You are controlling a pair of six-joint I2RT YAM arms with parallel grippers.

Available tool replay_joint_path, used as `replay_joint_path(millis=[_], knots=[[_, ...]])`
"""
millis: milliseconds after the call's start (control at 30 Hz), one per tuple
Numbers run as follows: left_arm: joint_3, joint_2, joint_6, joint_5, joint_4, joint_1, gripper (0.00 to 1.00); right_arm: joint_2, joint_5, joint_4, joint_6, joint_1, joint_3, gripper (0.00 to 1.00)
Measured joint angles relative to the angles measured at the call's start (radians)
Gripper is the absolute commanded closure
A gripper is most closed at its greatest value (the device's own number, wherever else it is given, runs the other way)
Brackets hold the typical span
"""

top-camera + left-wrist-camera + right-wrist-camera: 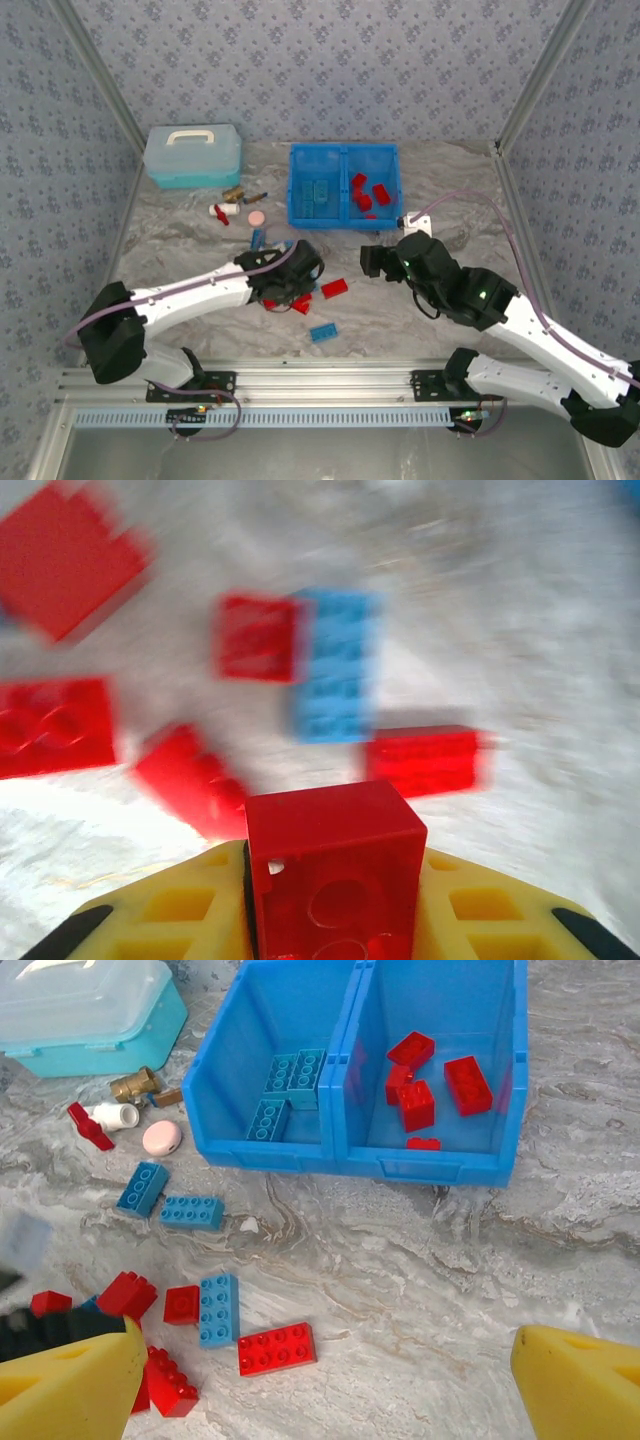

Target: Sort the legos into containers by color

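Between pads [170, 915] of left gripper [335, 920]: red brick [332, 840], clamped, far end proud, so could pivot or slip on lift. Just beyond, loose legos [335, 665] close together; liable to get nudged. Right gripper [325, 1390] spread wide, nothing held, short of bin [355, 1160]; possible clash w/ left arm [190, 290] en route. Farther: reds [465, 1080] in right compartment [470, 1000], blues [290, 1070] in left compartment [250, 1020]; wrong-side drop = mis-sort. Left wrist view blurred, grip depth hard to read; from above, some loose legos under left arm.
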Motion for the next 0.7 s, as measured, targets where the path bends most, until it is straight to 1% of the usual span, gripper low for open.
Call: replay_joint_path(millis=[100,167,233,400,467,600,633,700], knots=[[0.200,0.033,0.149,-0.055,-0.019,0.000,0.76,-0.009,0.022,-0.023,0.023,0.013,0.000,0.00],[0.326,0.089,0.245,-0.085,-0.017,0.009,0.78,-0.027,0.042,-0.045,0.042,0.015,-0.001,0.00],[0.457,0.181,0.346,-0.102,-0.011,0.024,0.79,-0.058,0.063,-0.065,0.067,0.015,-0.009,0.00],[0.838,0.508,0.594,-0.142,-0.009,0.066,0.78,-0.163,0.096,-0.142,0.131,0.016,-0.052,0.00],[1.046,0.673,0.688,-0.175,-0.016,0.080,0.78,-0.203,0.101,-0.174,0.154,0.018,-0.063,0.00],[1.425,0.959,0.802,-0.199,-0.066,0.106,0.74,-0.269,0.103,-0.225,0.191,0.028,-0.068,0.00],[1.493,1.017,0.819,-0.196,-0.070,0.113,0.73,-0.282,0.104,-0.234,0.199,0.030,-0.069,0.00],[1.550,1.085,0.839,-0.179,-0.066,0.129,0.70,-0.294,0.104,-0.253,0.209,0.034,-0.071,0.00]])
